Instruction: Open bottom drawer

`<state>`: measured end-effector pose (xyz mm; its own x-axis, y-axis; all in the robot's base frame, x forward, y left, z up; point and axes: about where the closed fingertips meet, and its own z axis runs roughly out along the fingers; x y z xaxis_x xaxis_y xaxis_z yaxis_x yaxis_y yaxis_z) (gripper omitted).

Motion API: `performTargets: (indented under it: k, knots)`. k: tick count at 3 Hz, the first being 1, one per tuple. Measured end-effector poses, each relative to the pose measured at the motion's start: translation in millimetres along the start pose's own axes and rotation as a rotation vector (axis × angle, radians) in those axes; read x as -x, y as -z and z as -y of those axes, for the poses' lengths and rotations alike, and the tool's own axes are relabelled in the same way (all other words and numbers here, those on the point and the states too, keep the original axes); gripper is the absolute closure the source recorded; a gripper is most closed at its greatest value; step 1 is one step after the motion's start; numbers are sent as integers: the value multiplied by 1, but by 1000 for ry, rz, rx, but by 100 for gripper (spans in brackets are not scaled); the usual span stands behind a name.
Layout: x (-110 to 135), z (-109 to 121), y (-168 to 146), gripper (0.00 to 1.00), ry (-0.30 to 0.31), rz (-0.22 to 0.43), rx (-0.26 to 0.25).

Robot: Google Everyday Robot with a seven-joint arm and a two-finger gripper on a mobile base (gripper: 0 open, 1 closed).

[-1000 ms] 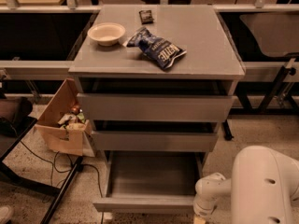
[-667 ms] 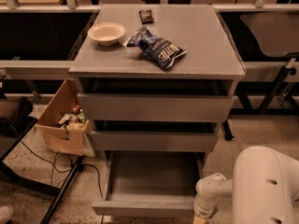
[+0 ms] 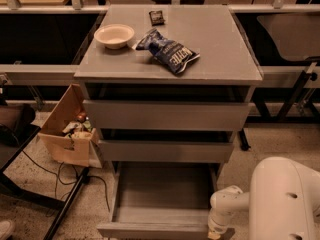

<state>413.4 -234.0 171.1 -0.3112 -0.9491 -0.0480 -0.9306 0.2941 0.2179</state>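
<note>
The grey cabinet has three drawers. The bottom drawer (image 3: 162, 199) is pulled out, showing its shallow empty grey interior, with its flat front (image 3: 150, 230) at the bottom edge of the camera view. The two upper drawer fronts (image 3: 167, 115) are shut. My white arm (image 3: 280, 199) comes in from the lower right. Its wrist (image 3: 222, 216) reaches down to the right end of the drawer front. The gripper itself (image 3: 219, 234) is cut off by the bottom edge of the view.
On the cabinet top lie a cream bowl (image 3: 114, 35), a blue chip bag (image 3: 169, 51) and a small dark packet (image 3: 157, 17). An open cardboard box (image 3: 67, 129) with clutter stands on the floor left, with cables and a black frame leg (image 3: 65, 209).
</note>
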Motion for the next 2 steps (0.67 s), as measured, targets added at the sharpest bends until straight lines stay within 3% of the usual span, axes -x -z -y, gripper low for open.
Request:
performTargets:
  k: [2]
  knots:
    - [0, -8, 5, 100, -25, 27, -10]
